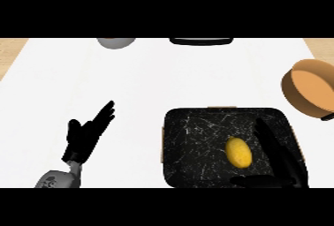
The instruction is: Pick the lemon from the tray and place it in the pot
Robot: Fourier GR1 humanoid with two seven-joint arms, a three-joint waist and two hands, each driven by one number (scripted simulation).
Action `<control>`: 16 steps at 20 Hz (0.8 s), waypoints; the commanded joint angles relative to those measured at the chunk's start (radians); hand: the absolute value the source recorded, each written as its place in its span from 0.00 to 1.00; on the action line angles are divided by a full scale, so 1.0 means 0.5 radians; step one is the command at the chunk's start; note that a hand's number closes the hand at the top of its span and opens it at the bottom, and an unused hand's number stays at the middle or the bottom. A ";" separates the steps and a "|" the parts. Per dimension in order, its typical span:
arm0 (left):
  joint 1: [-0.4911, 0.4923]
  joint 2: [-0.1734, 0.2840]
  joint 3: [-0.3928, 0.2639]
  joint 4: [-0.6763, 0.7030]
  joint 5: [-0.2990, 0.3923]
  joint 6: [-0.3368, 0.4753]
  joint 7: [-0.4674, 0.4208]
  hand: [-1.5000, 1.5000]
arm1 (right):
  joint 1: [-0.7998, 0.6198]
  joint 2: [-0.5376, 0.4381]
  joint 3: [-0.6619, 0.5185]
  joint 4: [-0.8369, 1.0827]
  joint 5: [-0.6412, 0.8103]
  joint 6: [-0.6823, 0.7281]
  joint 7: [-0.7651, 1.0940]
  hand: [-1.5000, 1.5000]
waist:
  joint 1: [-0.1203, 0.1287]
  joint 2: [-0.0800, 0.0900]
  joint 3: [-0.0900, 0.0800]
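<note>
A yellow lemon point(239, 152) lies lengthwise on the black marbled tray point(195, 145); the orange pot point(312, 89) sits tilted beyond.

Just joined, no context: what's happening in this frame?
The robot is going after the lemon, which lies on the black marbled tray. Its right hand is over the tray just right of the lemon, fingers straight, thumb below the fruit, not yet closed on it. The left hand is held open above the white counter at the left. The orange pot sits tilted at the right edge, beyond the tray. A grey bowl and a dark item sit at the far edge.
</note>
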State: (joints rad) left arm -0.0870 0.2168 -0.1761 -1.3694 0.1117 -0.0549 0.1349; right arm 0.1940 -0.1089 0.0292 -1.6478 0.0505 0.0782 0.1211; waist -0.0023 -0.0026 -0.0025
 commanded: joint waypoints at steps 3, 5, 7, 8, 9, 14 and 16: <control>0.029 0.004 0.065 -0.031 -0.021 -0.065 0.045 0.50 | -0.117 0.132 0.022 0.293 0.021 -0.049 -0.160 0.00 | 0.007 0.005 0.005; 0.085 -0.046 -0.007 -0.090 -0.064 -0.034 0.048 0.50 | -0.171 0.116 0.026 0.406 0.067 -0.040 -0.236 1.00 | 0.013 0.005 0.006; 0.013 0.010 0.050 -0.048 0.011 -0.101 0.042 0.50 | -0.111 -0.002 0.149 0.515 0.380 -0.066 -0.519 1.00 | 0.028 0.008 0.007; -0.133 0.002 0.089 -0.010 -0.017 -0.055 0.150 0.50 | -0.146 0.115 0.172 0.442 0.324 -0.122 -0.413 1.00 | 0.007 0.007 0.006; -0.062 0.019 0.086 -0.047 -0.011 -0.074 0.119 0.50 | -0.139 0.140 0.137 0.588 0.265 -0.101 -0.519 1.00 | 0.016 0.008 0.007; 0.057 -0.082 -0.008 -0.064 -0.081 -0.021 0.026 0.50 | -0.051 0.199 0.090 0.604 0.144 -0.076 -0.710 1.00 | 0.013 0.006 0.007; 0.052 -0.042 0.028 -0.045 -0.065 -0.050 0.036 0.50 | -0.046 0.139 0.018 0.591 0.019 0.044 -0.758 1.00 | 0.009 0.006 0.007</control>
State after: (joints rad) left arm -0.0738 0.1981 -0.1590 -1.3924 0.0886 -0.0808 0.1551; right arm 0.1535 -0.0531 0.0386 -1.4402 0.1140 0.0393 -0.2280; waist -0.0031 -0.0219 -0.0265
